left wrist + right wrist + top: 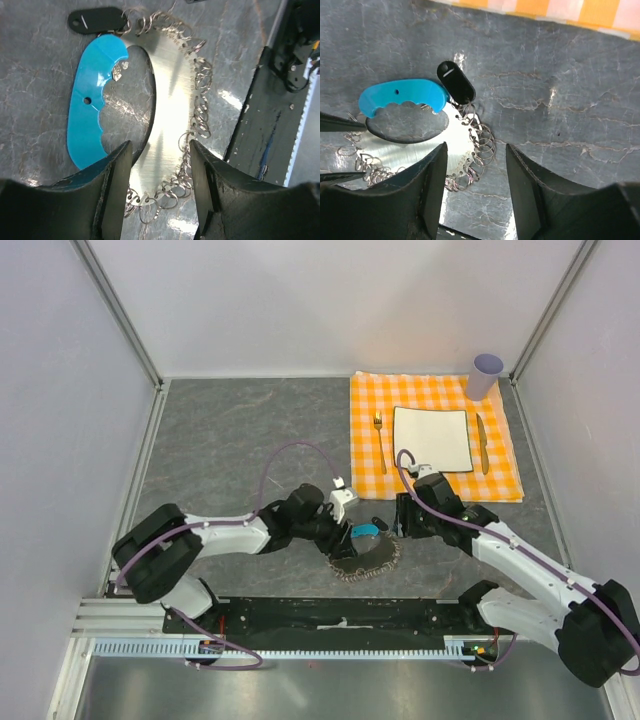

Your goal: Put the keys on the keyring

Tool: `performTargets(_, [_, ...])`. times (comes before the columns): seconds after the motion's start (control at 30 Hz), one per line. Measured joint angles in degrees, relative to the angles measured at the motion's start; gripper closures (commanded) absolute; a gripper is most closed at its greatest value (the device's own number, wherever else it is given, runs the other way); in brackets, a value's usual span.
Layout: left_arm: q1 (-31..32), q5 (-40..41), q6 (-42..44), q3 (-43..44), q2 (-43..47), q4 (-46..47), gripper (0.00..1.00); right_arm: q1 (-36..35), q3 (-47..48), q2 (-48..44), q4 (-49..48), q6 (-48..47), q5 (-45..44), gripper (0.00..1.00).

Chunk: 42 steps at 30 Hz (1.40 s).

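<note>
Top external view: the left gripper [347, 527] and the right gripper [401, 527] face each other low over the grey table [230, 440]. The keyring [366, 556] lies flat between and just in front of them. Its curved body runs from near left to far right, with the blue tag [365, 531] and black fob [379, 523] at the far side. How far either pair of fingers is spread cannot be read at this scale. An orange checked cloth [370, 390] with plate [432, 437], fork [379, 440], knife [481, 443] and cup [486, 375] lies well apart at far right.

Left wrist view: the left gripper [160, 187] stands spread wide and grips nothing. The ring chain [201, 100] and the shiny crescent it borders pass beneath the gap. Contact between fingertips and chain cannot be confirmed. The tag's long axis runs up the frame, with the fob at its far end.

Right wrist view: the right gripper [476, 187] is likewise spread wide and empty-handed, over the chain's bend. The tag lies crosswise, scalloped edge toward the camera, with the fob at its right end. The chain drops from the fob and curls left.

The keys cannot be told from the rings in any view.
</note>
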<state>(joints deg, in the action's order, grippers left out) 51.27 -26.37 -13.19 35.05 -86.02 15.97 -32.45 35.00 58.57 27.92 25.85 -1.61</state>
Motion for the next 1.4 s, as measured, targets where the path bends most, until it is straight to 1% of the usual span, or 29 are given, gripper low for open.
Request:
performTargets(0.23, [1.4, 2.3, -1.0, 6.4, -8.2, -7.8, 0.42, 0.1, -2.4, 1.8, -1.3, 2.0, 2.7, 0.42])
performTargets(0.4, [1.5, 4.6, -1.7, 10.1, -9.9, -12.5, 0.42, 0.1, -2.9, 5.4, -3.3, 2.0, 6.8, 0.42])
performTargets(0.47, [1.6, 6.8, -1.8, 11.6, -10.3, -14.6, 0.42, 0.1, -3.0, 7.4, -5.2, 1.9, 8.7, 0.42])
performTargets(0.6, [1.6, 11.1, -2.0, 12.9, -10.3, -17.5, 0.42, -1.0, -2.8, 13.0, -9.1, 1.6, 11.6, 0.41])
performTargets(0.7, [1.1, 14.7, -2.0, 12.8, -9.4, -18.9, 0.42, -3.6, 0.2, 18.8, -12.3, 1.4, 13.4, 0.41])
performTargets(0.83, [-1.7, 18.2, -2.6, 9.8, -5.8, -20.3, 0.42, -6.2, 4.8, 25.6, -17.3, 0.8, 15.2, 0.42])
performTargets(0.9, [-3.4, 19.9, -3.1, 8.0, -3.8, -20.8, 0.42, -7.0, 6.6, 27.1, -18.5, -0.2, 15.3, 0.42])
performTargets(1.03, [-4.9, 22.6, -3.5, 6.0, -1.0, -22.1, 0.42, -7.2, 8.0, 25.7, -18.9, -3.6, 14.5, 0.44])
performTargets(1.1, [-5.0, 23.4, -3.6, 4.9, 0.4, -22.3, 0.42, -7.6, 8.0, 23.1, -17.5, -5.6, 13.5, 0.49])
performTargets(1.17, [-5.0, 24.6, -3.8, 3.3, 2.7, -22.6, 0.41, -8.6, 7.6, 19.7, -16.4, -7.1, 12.6, 0.50])
performTargets(1.3, [-5.0, 26.0, -4.5, 1.0, 9.0, -21.8, 0.39, -11.6, 5.6, 12.7, -15.9, -7.8, 11.3, 0.53])
performTargets(1.4, [-5.2, 26.7, -4.9, 0.5, 11.7, -19.8, 0.39, -12.3, 4.2, 11.4, -15.8, -7.6, 10.0, 0.55])
